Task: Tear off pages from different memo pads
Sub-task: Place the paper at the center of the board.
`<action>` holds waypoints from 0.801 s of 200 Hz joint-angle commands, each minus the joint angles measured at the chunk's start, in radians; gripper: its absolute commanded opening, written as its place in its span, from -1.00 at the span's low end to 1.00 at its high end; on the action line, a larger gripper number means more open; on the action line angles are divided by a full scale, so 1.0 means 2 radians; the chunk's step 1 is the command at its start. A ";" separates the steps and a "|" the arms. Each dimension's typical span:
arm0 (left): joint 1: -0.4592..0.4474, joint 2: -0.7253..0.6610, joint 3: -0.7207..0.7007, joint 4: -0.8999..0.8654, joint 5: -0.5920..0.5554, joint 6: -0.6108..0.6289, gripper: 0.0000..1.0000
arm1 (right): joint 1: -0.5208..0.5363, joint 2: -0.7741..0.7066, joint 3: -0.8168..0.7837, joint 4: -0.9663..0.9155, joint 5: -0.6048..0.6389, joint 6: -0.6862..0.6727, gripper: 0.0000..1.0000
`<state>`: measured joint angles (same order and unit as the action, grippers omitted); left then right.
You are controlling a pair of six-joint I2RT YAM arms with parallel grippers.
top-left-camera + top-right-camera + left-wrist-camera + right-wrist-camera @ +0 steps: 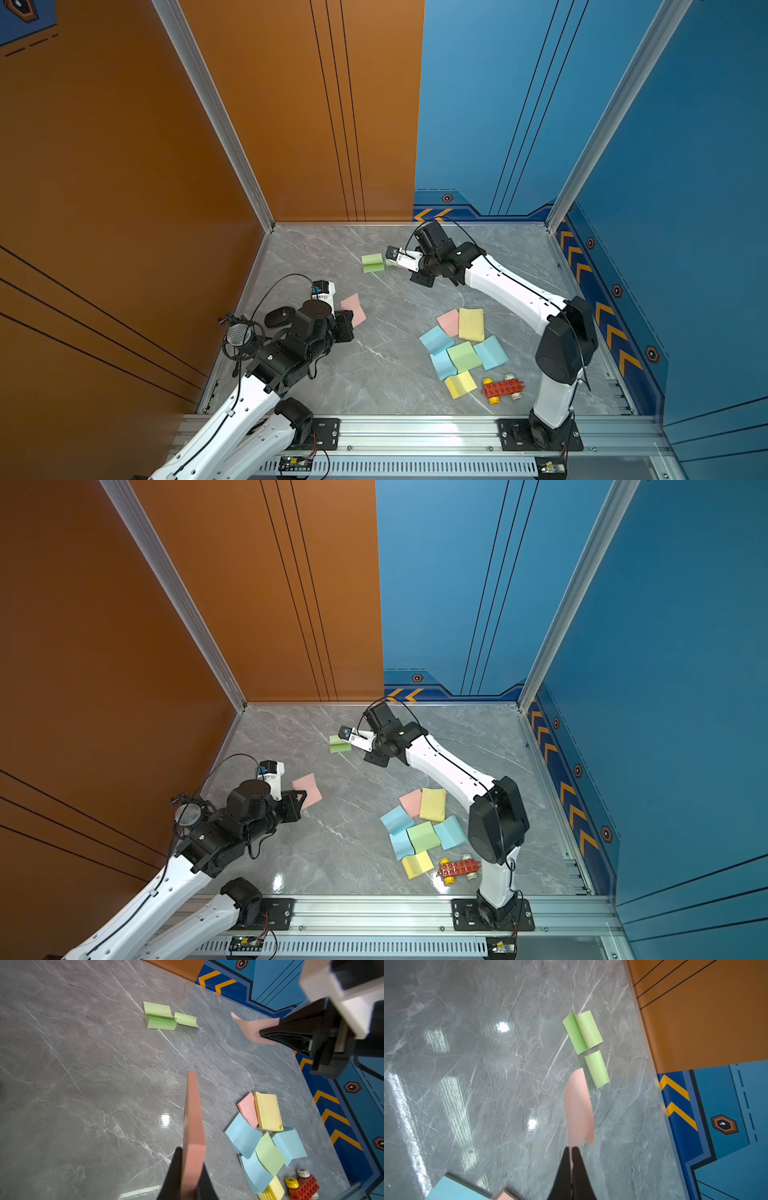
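Pink memo pad [193, 1126], cut off at lower centre, sat clamped in the left gripper [192, 1159]; right gripper [572, 1149] pinched a pink page [578, 1105].

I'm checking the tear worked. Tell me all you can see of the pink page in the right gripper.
The pink page is one thin pastel paper sheet, curled lengthwise. The right gripper pinches one edge between shut jaws; the rest sticks out free over the grey table, close to a loose green page.

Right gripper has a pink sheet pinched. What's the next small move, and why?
Probably lower the right gripper and open it beside the loose green page: its pink page already hangs free of the pink pad in the left gripper.
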<state>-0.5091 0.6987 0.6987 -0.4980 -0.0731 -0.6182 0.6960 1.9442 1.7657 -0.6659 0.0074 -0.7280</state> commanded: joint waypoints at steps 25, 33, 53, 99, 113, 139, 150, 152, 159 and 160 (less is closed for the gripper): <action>0.031 -0.007 0.027 -0.046 0.051 0.030 -1.00 | 0.032 0.147 0.157 -0.139 0.114 -0.052 -1.00; 0.035 -0.007 0.030 -0.049 0.055 0.033 -1.00 | 0.034 0.167 0.179 -0.147 0.119 -0.053 -1.00; 0.043 -0.006 0.032 -0.052 0.064 0.038 -1.00 | 0.035 0.203 0.216 -0.150 0.129 -0.053 -1.00; 0.055 0.000 0.024 -0.051 0.076 0.046 -1.00 | 0.037 0.255 0.265 -0.151 0.153 -0.057 -1.00; 0.057 0.001 0.022 -0.051 0.079 0.046 -1.00 | 0.039 0.269 0.281 -0.152 0.162 -0.055 -1.00; 0.059 -0.001 0.021 -0.051 0.083 0.047 -1.00 | 0.041 0.292 0.303 -0.152 0.172 -0.049 -1.00; 0.060 -0.003 0.020 -0.051 0.083 0.048 -1.00 | 0.042 0.300 0.309 -0.153 0.176 -0.047 -1.00; 0.060 -0.003 0.020 -0.051 0.083 0.048 -1.00 | 0.043 0.302 0.310 -0.153 0.176 -0.046 -1.00; 0.060 -0.003 0.019 -0.051 0.083 0.048 -1.00 | 0.043 0.308 0.316 -0.153 0.181 -0.045 -1.00; 0.060 -0.004 0.019 -0.051 0.083 0.049 -1.00 | 0.043 0.308 0.316 -0.153 0.182 -0.044 -1.00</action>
<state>-0.3992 0.7021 0.7345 -0.5888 0.0689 -0.5442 0.7738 2.5137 2.3547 -0.9340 0.3218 -0.8268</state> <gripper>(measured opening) 0.100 0.042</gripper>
